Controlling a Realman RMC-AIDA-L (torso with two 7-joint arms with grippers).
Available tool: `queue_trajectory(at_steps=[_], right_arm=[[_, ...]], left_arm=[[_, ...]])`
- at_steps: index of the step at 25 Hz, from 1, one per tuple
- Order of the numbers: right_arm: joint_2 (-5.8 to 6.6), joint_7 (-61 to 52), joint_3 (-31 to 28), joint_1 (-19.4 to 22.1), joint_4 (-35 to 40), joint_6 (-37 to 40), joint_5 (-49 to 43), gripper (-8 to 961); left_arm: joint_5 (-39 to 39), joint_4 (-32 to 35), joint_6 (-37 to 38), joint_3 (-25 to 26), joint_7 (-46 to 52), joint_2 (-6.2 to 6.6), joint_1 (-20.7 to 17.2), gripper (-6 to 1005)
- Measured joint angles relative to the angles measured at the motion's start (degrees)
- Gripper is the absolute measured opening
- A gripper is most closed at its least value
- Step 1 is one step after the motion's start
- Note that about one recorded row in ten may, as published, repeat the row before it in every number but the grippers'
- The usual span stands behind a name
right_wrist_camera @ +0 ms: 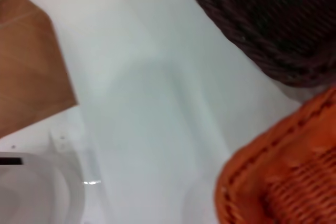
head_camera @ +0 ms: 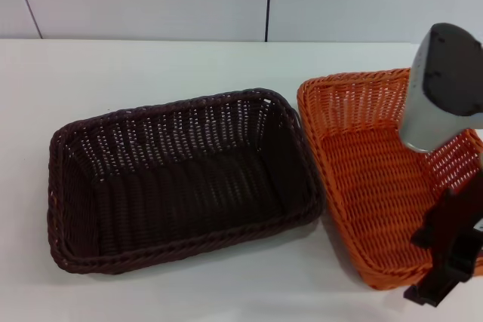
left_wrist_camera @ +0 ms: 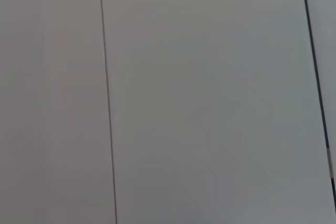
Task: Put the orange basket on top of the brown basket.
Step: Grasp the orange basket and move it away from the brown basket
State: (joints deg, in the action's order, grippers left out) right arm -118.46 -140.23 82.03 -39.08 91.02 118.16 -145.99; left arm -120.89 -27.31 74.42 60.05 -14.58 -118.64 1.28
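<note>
Table (head_camera: 151,65): brown basket (head_camera: 181,179) beside orange basket (head_camera: 377,179)

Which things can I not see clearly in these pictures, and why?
- Right gripper, head view: cut by the frame edge, so its grip is unclear.
- Orange basket, head view: near right corner hidden behind the arm.
- Left gripper: in no view; the left wrist view shows only a wall.
- Brown basket, right wrist view: blurred, cropped.

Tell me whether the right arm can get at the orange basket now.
Probably yes: the right gripper hangs over the orange basket at its near edge, with nothing between them.
</note>
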Motion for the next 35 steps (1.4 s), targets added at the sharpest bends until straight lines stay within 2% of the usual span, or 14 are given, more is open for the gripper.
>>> queue_trajectory(at_steps=[9,14,21,23,28,35], right_arm=[[-0.39,0.0,4.6,-2.2,-12.4,-8.8,-2.6,793],[-0.54,0.0,8.1,-2.1,-13.3,-10.5,-2.7,793],[-0.47,-0.2,8.9,-2.4,-12.8,-10.1,-3.1,792],[-0.46,-0.3,9.1,-2.5,-12.2,-9.9,-3.2,594],[-0.45,-1.5,9.2,-2.3,-9.9,-10.0,-3.4,382],[-0.52,-4.8,9.1,-1.7,-8.6,-12.2,-4.7,300]], left_arm=[[0.6,2.6,-0.4,0.5,0.0,0.07,1.9,745],[0.8,2.9,-0.6,0.7,0.0,0.18,2.0,743],[0.8,3.4,-0.6,0.7,0.1,0.27,2.0,740],[0.8,3.4,-0.4,0.7,0.1,0.26,2.1,740],[0.7,3.5,-0.2,0.6,0.1,0.18,2.0,741],[0.7,3.6,-0.2,0.2,0.1,0.16,1.6,741]])
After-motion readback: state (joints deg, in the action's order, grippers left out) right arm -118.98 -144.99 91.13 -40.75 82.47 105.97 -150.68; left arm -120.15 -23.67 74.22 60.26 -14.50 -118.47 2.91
